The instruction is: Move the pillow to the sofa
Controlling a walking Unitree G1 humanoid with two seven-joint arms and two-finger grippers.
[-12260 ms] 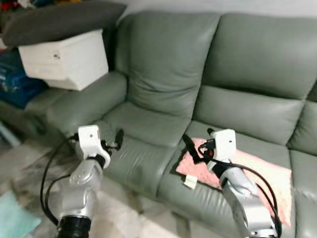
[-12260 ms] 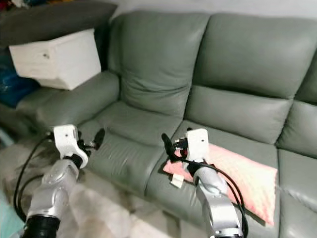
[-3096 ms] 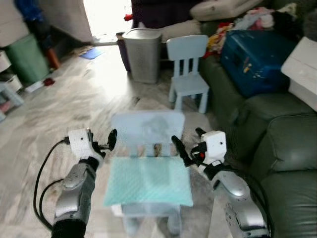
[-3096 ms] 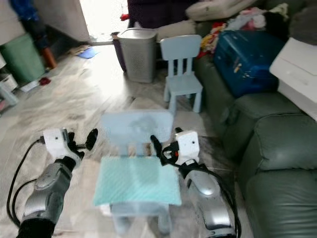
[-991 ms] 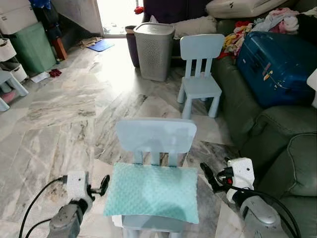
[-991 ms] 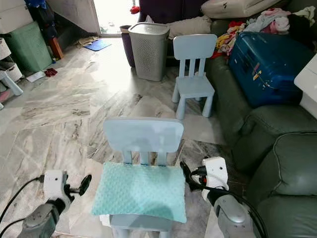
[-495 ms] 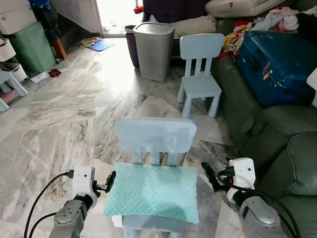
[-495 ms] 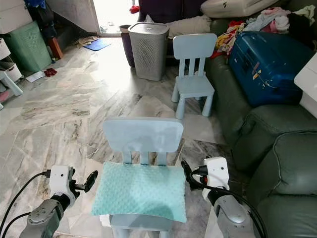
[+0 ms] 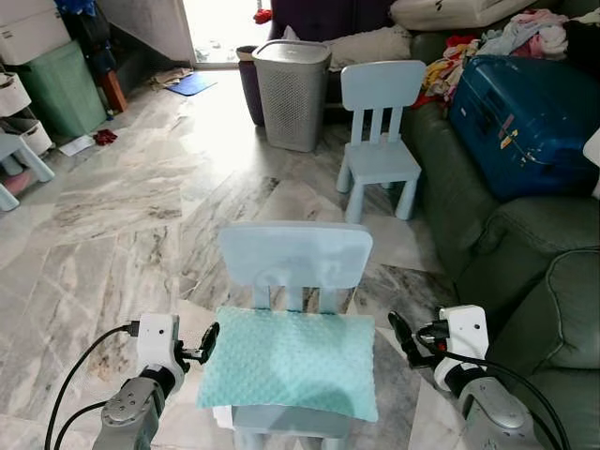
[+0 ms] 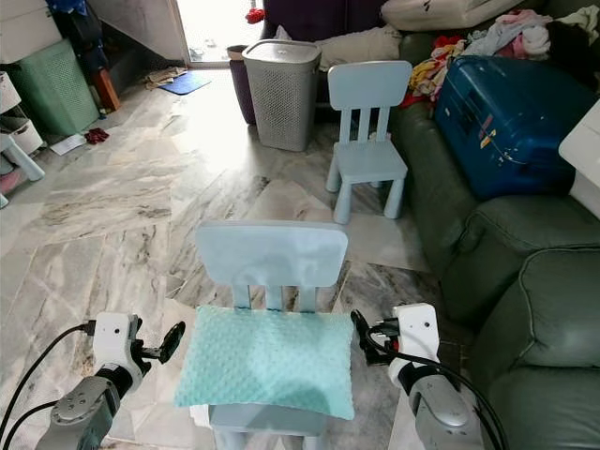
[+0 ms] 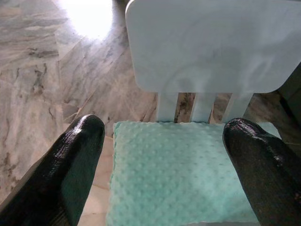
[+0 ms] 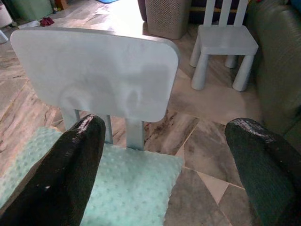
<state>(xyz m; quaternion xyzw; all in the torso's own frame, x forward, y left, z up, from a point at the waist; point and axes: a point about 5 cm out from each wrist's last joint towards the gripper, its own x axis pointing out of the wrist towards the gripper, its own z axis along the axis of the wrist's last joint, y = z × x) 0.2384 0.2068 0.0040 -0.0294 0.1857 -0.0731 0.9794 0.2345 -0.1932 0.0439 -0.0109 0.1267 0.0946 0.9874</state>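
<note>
A teal dimpled pillow (image 9: 291,361) lies flat on the seat of a small pale-blue chair (image 9: 295,255) right in front of me. My left gripper (image 9: 208,339) hovers just off the pillow's left edge, open. My right gripper (image 9: 401,333) sits a little off the pillow's right edge, also open. In the left wrist view the two black fingers (image 11: 75,160) stand wide apart with the pillow (image 11: 183,174) between and beyond them. The right wrist view has its fingers (image 12: 77,155) spread too, over the pillow's corner (image 12: 117,183). The grey-green sofa (image 9: 553,309) is on my right.
A second small blue chair (image 9: 378,141) and a grey laundry basket (image 9: 291,80) stand farther ahead. A blue suitcase (image 9: 525,94) and piled clothes occupy the sofa's far end. A green bin (image 9: 56,89) and a white stool (image 9: 14,155) are at the left. Marble floor lies open to the left.
Over the last second my left gripper barely moved. My right gripper drifted slightly right and down. The pillow has not moved.
</note>
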